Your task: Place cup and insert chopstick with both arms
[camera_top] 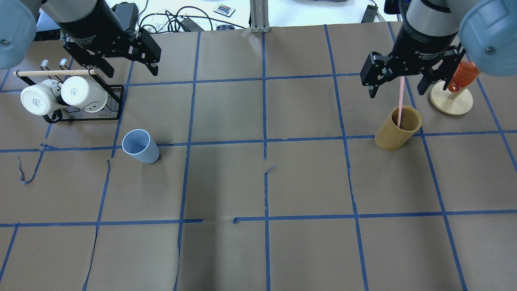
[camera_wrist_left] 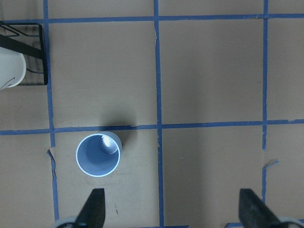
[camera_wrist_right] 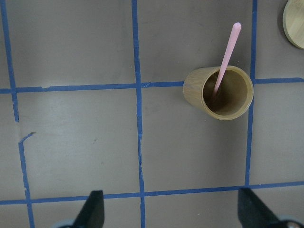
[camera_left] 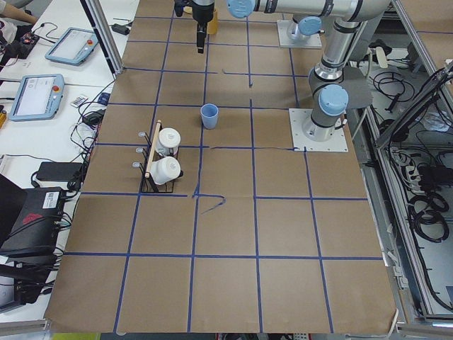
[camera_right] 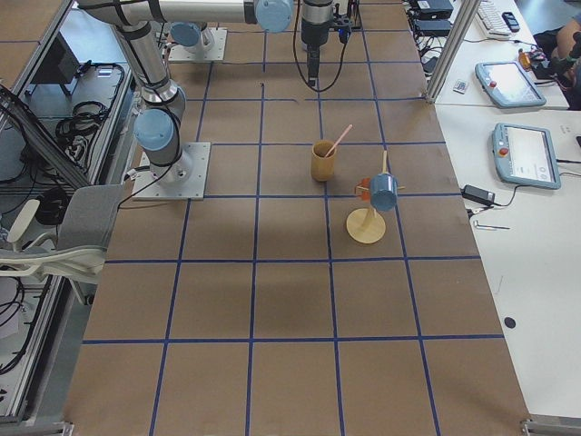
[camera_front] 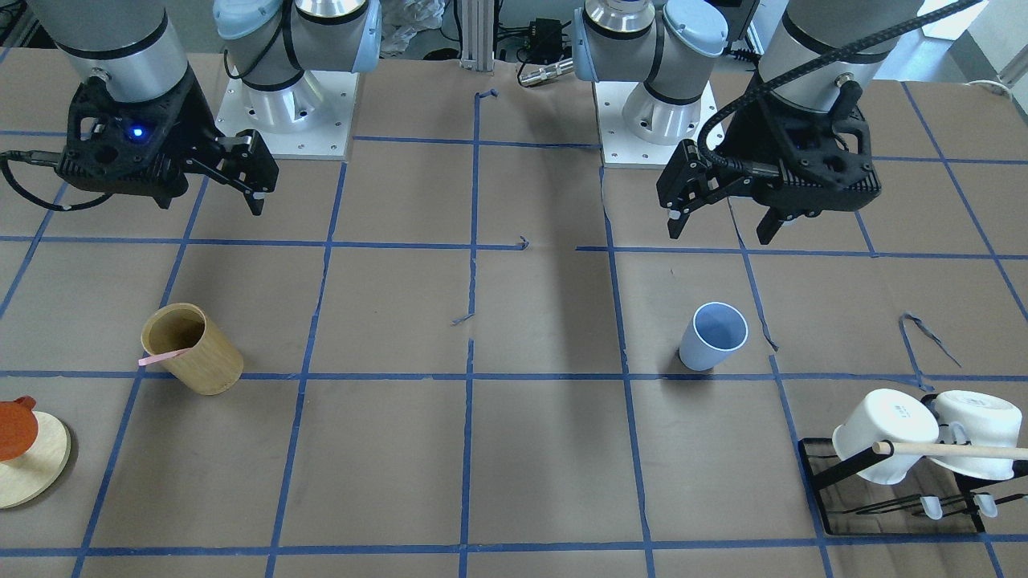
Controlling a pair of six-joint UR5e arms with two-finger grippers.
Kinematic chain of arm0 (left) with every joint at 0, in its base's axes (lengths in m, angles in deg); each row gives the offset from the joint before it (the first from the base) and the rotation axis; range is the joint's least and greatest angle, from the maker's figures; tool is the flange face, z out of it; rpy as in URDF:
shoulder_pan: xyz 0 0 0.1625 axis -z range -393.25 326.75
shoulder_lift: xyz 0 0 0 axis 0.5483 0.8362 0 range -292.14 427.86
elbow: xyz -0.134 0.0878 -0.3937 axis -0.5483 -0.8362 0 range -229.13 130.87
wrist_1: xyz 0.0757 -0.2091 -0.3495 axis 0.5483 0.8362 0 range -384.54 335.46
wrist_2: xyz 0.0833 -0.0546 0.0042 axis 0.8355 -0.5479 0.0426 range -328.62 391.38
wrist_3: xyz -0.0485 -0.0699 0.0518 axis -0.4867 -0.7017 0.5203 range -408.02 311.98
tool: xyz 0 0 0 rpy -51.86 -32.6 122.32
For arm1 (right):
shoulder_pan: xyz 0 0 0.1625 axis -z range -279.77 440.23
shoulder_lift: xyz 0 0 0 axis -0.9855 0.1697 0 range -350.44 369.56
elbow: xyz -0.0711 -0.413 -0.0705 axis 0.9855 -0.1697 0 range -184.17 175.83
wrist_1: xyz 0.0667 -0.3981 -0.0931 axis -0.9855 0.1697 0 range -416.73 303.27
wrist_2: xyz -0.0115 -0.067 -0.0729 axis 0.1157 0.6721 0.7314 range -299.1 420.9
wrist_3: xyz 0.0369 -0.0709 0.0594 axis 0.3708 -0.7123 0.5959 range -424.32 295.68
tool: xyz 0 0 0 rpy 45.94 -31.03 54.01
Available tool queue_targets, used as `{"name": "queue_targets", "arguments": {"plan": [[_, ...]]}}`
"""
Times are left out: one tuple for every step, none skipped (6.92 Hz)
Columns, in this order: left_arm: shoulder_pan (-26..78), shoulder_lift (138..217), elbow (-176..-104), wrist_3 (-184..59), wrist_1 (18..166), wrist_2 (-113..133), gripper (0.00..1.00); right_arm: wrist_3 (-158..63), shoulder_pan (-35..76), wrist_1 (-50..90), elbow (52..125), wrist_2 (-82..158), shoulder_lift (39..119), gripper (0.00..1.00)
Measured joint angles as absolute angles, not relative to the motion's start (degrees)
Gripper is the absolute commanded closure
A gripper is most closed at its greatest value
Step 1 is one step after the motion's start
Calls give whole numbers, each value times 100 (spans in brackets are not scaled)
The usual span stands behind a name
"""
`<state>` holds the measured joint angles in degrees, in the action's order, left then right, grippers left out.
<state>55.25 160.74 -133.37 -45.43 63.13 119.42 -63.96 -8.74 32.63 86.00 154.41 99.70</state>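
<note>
Blue cup (camera_top: 140, 146) stands upright on the table, near the rack (camera_top: 117, 101). Left gripper (camera_top: 132, 69) is spread wide, empty, hovering above. Right gripper (camera_top: 397, 91) is likewise spread and empty (pink chopstick (camera_top: 400, 103) leans in bamboo holder (camera_top: 398, 129) below). Cup and holder are well apart.

Table (camera_top: 258, 182): brown paper cover, blue tape grid, tape torn in places. On my left side: blue cup (camera_top: 140, 146) upright, mouth up, near the black wire mug rack (camera_top: 114, 101). On my right: bamboo cup (camera_top: 398, 128) upright, near the round wooden stand base (camera_top: 451, 101). Cups well apart.
</note>
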Motion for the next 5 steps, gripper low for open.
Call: {"name": "queue_targets", "arguments": {"plan": [[5510, 16055, -13346, -4534, 6347, 11955, 0, -6397, -880, 3259, 8600, 15430, 9974, 0], [5480, 16031, -13355, -4519, 6391, 11967, 0, -6397, -887, 3258, 8600, 15428, 9971, 0], [5471, 16015, -13363, -4512, 6417, 11984, 0, -6397, -893, 3257, 8600, 15430, 9968, 0], [5465, 16010, -13366, -4509, 6424, 12003, 0, -6401, -896, 3257, 8600, 15434, 9963, 0], [5452, 16007, -13368, -4522, 6424, 12015, 0, -6407, -897, 3257, 8600, 15438, 9961, 0]]}}
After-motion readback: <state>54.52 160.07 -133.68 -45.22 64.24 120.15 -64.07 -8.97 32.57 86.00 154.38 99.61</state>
